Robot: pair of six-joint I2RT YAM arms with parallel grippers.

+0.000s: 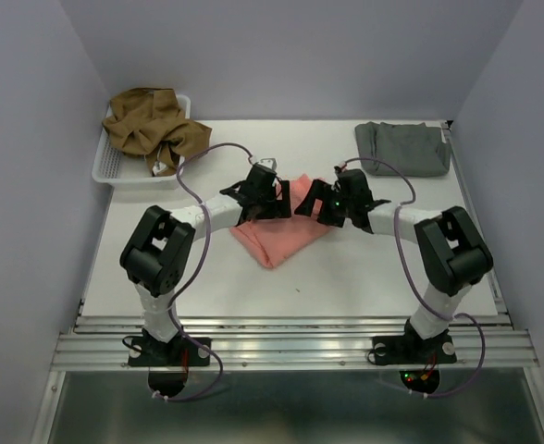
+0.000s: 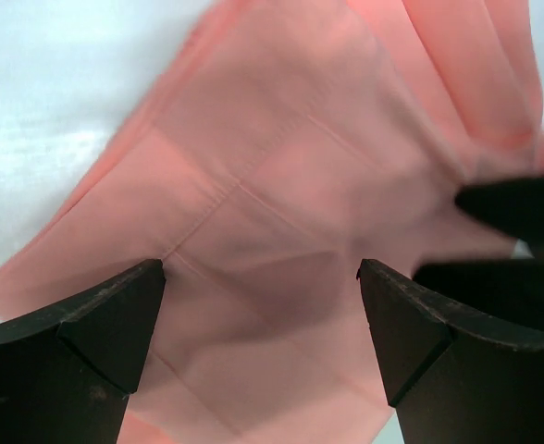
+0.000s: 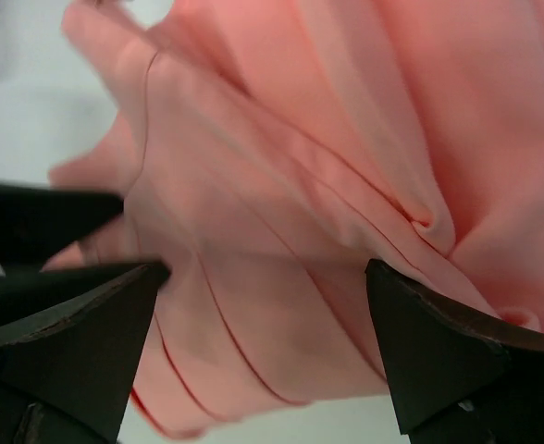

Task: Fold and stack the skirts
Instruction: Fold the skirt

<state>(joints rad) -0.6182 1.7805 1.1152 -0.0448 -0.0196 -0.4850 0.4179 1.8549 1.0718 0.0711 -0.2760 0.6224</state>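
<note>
I am holding my left gripper (image 1: 258,199) over the salmon-pink skirt (image 1: 277,236), which is lying near the middle of the table (image 1: 346,277), a little toward the far edge. In the left wrist view its jaws are standing wide apart, with flat, seamed cloth (image 2: 281,166) showing between them and nothing pinched. I am holding my right gripper (image 1: 332,203) just beside it, over the right part of the same skirt. Its jaws are also spread wide, and the cloth (image 3: 300,166) under them is bunching into soft folds. Whether either set of fingertips is touching the fabric, I cannot tell. The two grippers are facing each other closely: each wrist view is catching the other's dark fingers at its edge.

The grey skirt (image 1: 403,146) is lying folded at the far right corner of the table, well apart from my arms. The olive-brown skirt (image 1: 147,125) is sitting crumpled in the white mesh basket (image 1: 110,166) at the far left corner, spilling over its rim.
</note>
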